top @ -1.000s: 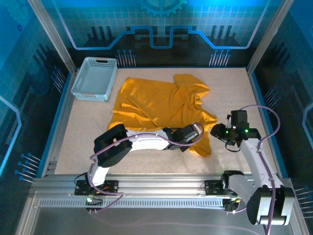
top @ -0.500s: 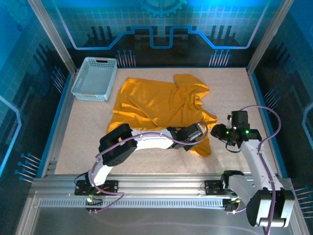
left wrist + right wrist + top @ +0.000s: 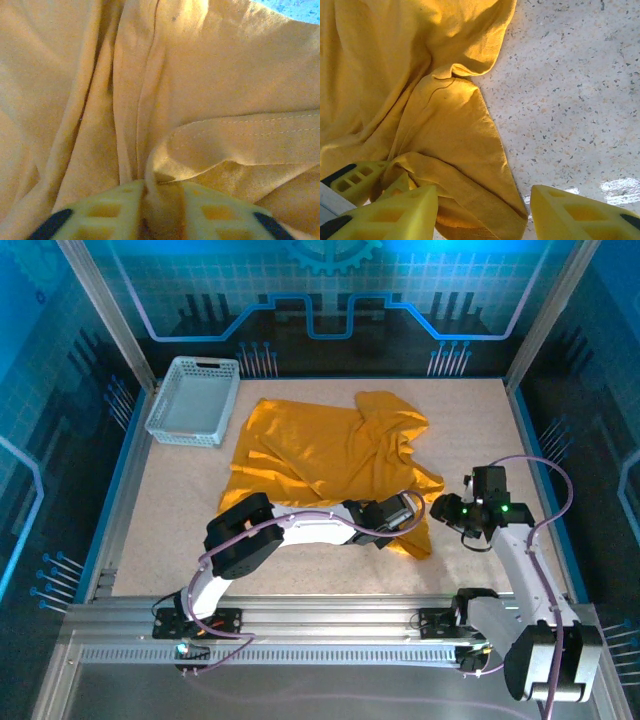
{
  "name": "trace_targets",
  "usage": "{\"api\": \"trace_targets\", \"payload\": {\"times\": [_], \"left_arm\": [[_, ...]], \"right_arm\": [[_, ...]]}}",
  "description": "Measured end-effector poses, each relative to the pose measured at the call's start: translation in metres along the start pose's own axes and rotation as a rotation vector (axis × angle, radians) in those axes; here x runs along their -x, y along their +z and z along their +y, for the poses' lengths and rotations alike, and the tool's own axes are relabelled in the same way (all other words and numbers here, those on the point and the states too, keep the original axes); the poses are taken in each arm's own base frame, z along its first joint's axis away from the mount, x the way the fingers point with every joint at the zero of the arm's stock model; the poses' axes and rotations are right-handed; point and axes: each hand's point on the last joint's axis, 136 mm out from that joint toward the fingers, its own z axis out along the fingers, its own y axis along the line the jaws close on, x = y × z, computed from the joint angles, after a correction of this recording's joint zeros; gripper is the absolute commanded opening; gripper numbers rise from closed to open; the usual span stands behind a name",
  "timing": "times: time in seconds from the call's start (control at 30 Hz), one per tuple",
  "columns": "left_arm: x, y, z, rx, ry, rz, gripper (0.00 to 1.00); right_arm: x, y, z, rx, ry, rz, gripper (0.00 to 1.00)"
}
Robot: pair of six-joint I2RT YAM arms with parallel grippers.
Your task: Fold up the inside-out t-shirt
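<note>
Plenty of bare table (image 3: 480, 440) out to the right of both sets of jaws. The inside-out t-shirt (image 3: 320, 455) lies rumpled just ahead of them. It looks light and floppy, so I'd grab hems or corners. The left gripper (image 3: 161, 200) pinches a hem fold. The right gripper (image 3: 482, 205) sits half open over the shirt's corner.

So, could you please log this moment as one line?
left gripper: shut on t-shirt | right gripper: open over its edge | state: rumpled

Left wrist view: the t-shirt (image 3: 210, 75) runs past every edge; the left gripper (image 3: 162, 189) is cropped at 6 o'clock, slightly blurred.
</note>
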Motion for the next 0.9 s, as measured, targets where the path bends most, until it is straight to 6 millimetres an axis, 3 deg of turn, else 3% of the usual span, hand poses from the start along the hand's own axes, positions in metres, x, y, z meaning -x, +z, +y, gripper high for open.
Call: {"api": "trace_targets", "payload": {"times": [0.27, 0.47, 0.57, 0.63, 0.73, 0.9], "left_arm": [[-0.003, -0.009, 0.002, 0.001, -0.012, -0.011, 0.11], [-0.009, -0.054, -0.019, -0.063, -0.035, -0.089, 0.14], [-0.023, -0.077, -0.034, -0.139, -0.067, -0.119, 0.19], [-0.032, -0.082, -0.042, -0.188, -0.097, -0.119, 0.28], [-0.053, -0.077, -0.051, -0.241, -0.136, -0.081, 0.38], [-0.090, -0.072, -0.059, -0.299, -0.167, -0.006, 0.42]], "right_arm": [[0.000, 0.000, 0.000, 0.000, 0.000, 0.001, 0.54], [-0.002, 0.006, -0.002, -0.011, 0.003, 0.024, 0.54], [-0.007, 0.017, 0.004, -0.012, -0.030, 0.060, 0.54], [-0.015, 0.028, 0.013, -0.007, -0.071, 0.107, 0.53], [-0.030, 0.045, 0.025, -0.005, -0.126, 0.171, 0.53], [-0.046, 0.067, 0.028, -0.046, -0.158, 0.245, 0.54]]}}
